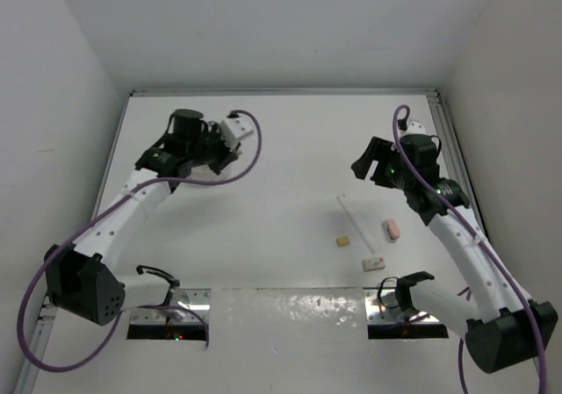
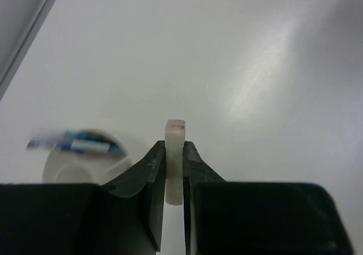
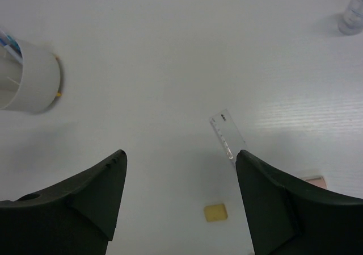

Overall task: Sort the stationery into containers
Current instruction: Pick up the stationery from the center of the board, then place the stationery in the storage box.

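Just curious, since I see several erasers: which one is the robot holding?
The white eraser, pinched in the left pincer; the tan eraser and pink eraser lie on the table.

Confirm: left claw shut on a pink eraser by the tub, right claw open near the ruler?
No. The eraser in the left claw is white, not pink; the left wrist view shows it. Rest stands: tub beside it, right claw open near the ruler.

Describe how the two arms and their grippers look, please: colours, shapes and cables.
The left arm and the right arm both have white tube links with black joint housings. A purple cable runs loosely along each. The left gripper and the right gripper have dark, wedge-shaped fingers.
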Motion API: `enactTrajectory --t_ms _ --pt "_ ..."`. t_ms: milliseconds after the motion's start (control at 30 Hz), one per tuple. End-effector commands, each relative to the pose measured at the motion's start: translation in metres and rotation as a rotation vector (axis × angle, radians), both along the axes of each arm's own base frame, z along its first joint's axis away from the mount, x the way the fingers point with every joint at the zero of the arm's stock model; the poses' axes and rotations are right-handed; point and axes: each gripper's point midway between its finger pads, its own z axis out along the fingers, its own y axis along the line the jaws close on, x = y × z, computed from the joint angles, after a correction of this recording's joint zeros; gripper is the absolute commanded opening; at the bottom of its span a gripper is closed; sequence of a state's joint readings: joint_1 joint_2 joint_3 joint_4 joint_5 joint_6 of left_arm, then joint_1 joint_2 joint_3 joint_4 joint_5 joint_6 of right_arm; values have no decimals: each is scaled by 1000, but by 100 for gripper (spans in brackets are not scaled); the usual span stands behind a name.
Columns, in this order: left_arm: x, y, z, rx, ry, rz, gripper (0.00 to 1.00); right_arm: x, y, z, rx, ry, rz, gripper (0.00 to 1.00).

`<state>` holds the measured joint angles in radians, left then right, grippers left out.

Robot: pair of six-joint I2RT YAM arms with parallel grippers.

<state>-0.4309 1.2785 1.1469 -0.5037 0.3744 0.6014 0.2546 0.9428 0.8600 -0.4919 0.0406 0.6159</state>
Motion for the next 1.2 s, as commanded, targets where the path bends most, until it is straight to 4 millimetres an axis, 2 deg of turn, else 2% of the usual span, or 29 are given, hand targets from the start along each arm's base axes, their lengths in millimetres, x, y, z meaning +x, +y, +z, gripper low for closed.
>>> enactTrajectory --t_ms 0,33,133,233,333,467,700,1033,1167 --pt "18 46 -10 -49 19 145 0 36 22 36 79 -101 47 75" --pt "25 62 -13 -46 29 180 0 38 26 34 81 -86 59 74" --pt "37 83 -18 -34 49 202 0 48 37 29 82 -50 94 74" --pt "52 102 -28 -14 44 222 0 52 43 21 79 -28 107 74" --pt "63 111 -40 35 30 187 0 53 45 12 78 -6 106 74" --pt "79 114 -53 86 22 132 0 54 46 5 72 13 110 74" --pt "89 113 -65 107 8 86 0 54 46 3 70 21 110 74" --pt "80 116 -92 150 44 51 1 56 45 5 58 15 113 74" --pt "82 119 -95 171 25 40 3 56 46 6 53 14 122 74"
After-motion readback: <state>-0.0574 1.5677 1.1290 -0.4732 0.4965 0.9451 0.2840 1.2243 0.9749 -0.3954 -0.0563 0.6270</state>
